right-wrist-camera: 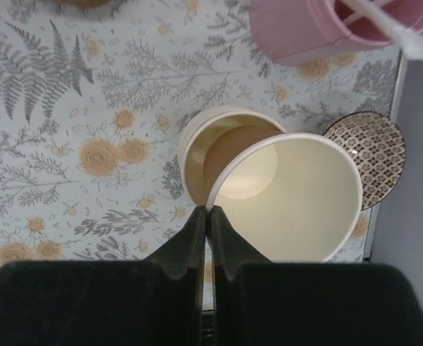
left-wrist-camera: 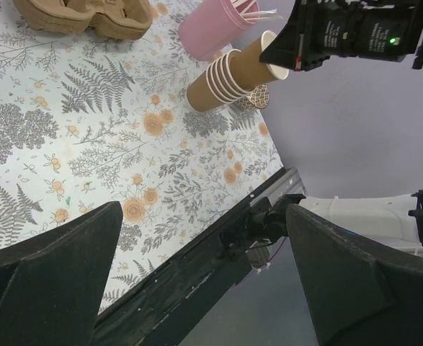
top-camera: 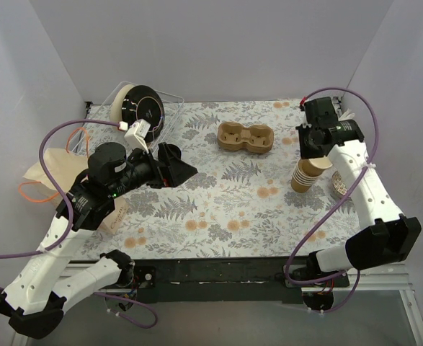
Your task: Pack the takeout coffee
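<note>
My right gripper [right-wrist-camera: 209, 210] pinches the near rim of the top paper cup [right-wrist-camera: 297, 194], lidless, tilted over the stack [right-wrist-camera: 191, 148]. I should peel it up straight so the one beneath stays put, then take it to the carrier [top-camera: 246, 137]. My left gripper [left-wrist-camera: 204, 209] gapes wide, empty.

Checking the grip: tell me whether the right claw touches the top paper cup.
Touching. Right wrist view shows the right claw pinching the top paper cup's rim.
</note>
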